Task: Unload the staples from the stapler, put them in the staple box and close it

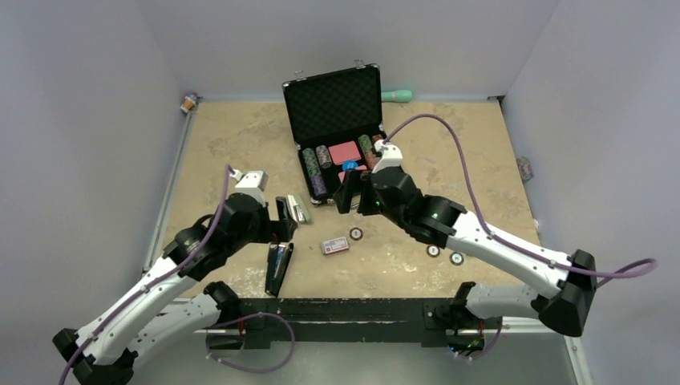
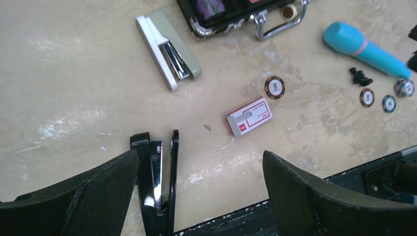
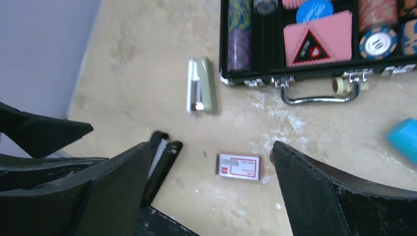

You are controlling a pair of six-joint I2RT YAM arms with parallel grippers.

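Note:
A black stapler [image 1: 278, 269] lies swung open at the table's near edge, its shiny magazine [image 2: 156, 172] showing. The staples themselves are hidden. A white and green stapler [image 1: 298, 209] lies on its side further back. A red and white staple box [image 1: 336, 245] rests between the arms. My left gripper [image 1: 285, 218] hangs open above the table between the two staplers, holding nothing; in its wrist view the black stapler [image 2: 155, 182] lies by the left finger. My right gripper [image 1: 355, 195] is open and empty above the staple box [image 3: 239, 166].
An open black poker case [image 1: 333, 96] with chips and cards stands at the back. Loose chips [image 1: 433, 250] lie to the right. A blue toy microphone [image 2: 364, 49] and a small black piece [image 2: 360, 76] lie near the case handle [image 3: 314, 98].

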